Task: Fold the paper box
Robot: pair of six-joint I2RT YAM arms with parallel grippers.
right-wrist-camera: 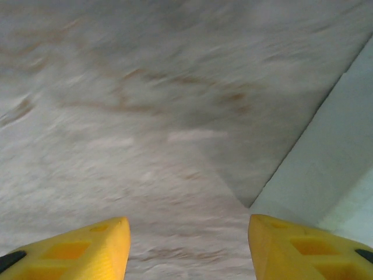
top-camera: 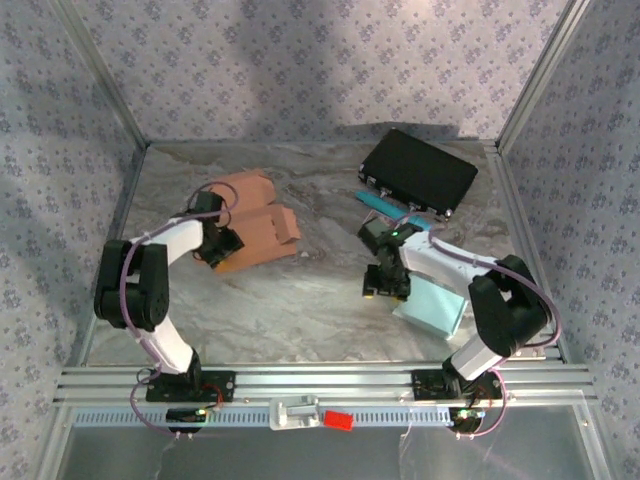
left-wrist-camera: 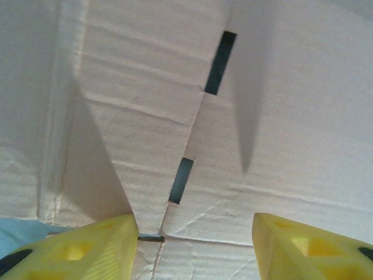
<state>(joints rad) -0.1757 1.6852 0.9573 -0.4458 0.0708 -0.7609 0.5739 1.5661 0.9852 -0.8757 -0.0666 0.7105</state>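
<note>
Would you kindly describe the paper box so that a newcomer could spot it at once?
Look at the left half of the marbled table, beside the left gripper: there lies the paper box. It alone is brown cardboard with half-folded flaps, unlike the black case at the back right and the pale blue box by the right arm.

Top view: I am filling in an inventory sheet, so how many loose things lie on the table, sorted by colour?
Brown: 1, the paper box
Black: 1, the case
Teal: 1, the strip beside the case
Pale blue: 1, the flat box under the right arm
Total: 4
</note>
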